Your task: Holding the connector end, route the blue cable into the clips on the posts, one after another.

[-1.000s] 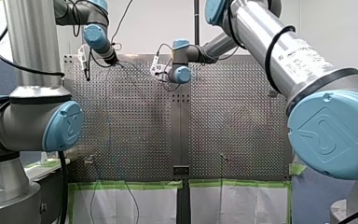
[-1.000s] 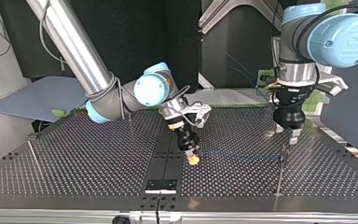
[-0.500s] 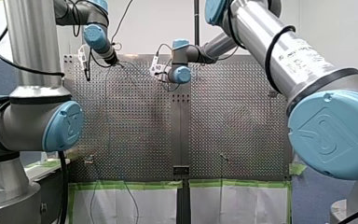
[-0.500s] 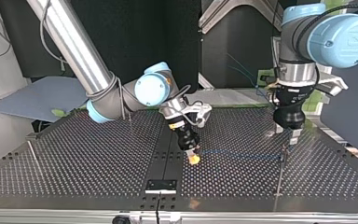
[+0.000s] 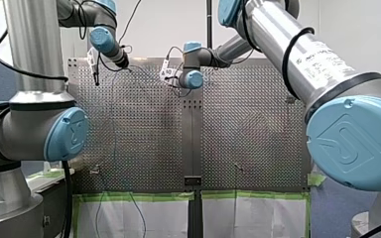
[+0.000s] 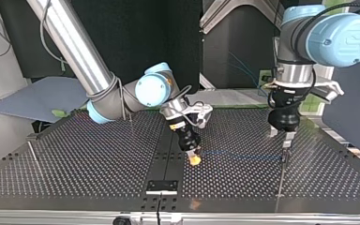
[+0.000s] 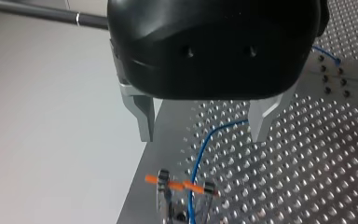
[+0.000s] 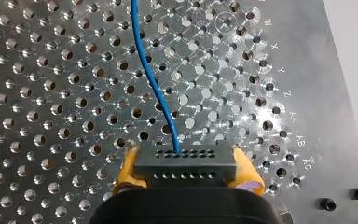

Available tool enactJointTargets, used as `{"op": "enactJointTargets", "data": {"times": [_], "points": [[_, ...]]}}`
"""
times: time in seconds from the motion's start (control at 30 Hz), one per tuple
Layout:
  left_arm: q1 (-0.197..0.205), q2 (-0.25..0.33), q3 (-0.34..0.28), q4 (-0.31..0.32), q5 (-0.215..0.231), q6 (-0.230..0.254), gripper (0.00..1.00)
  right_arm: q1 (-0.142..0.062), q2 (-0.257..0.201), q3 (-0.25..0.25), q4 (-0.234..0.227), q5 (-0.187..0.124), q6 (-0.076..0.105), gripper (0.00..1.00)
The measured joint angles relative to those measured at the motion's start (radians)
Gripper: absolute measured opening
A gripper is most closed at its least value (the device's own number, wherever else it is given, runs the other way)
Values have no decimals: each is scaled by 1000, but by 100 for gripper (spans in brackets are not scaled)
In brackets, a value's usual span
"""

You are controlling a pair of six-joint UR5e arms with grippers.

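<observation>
In the right wrist view my right gripper (image 8: 187,173) has its yellow pads (image 8: 127,169) shut on the dark connector (image 8: 186,161). The blue cable (image 8: 152,79) leaves the connector and runs ahead over the perforated table. In the top view my right gripper (image 6: 194,158) is low over the table's middle, and the cable (image 6: 239,154) stretches to a clip post (image 6: 284,157) at the right. My left gripper (image 6: 281,137) hangs open just above that post. In the left wrist view its metal fingers (image 7: 142,119) straddle the cable (image 7: 195,172), apart from it, and the orange-barred clip (image 7: 182,186) lies ahead.
More thin posts stand on the table at the top view's left (image 6: 30,150) and behind my right arm (image 6: 130,117). A black bracket (image 6: 161,186) sits at the near edge. In the front view the cable (image 5: 138,213) hangs over the taped table edge.
My left gripper has shifted slightly toward the top view's left, staying open above the clip post. My right gripper and the connector have not moved.
</observation>
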Motion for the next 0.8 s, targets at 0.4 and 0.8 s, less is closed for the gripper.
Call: {"op": "enactJointTargets", "data": {"times": [0.4,0.8], "points": [[-34,-76,53,12,55,61,100,-2,-1,0,12,0,-3,0],[-46,-141,138,7,36,64,100,-4,-1,0,12,0,-3,0]]}}
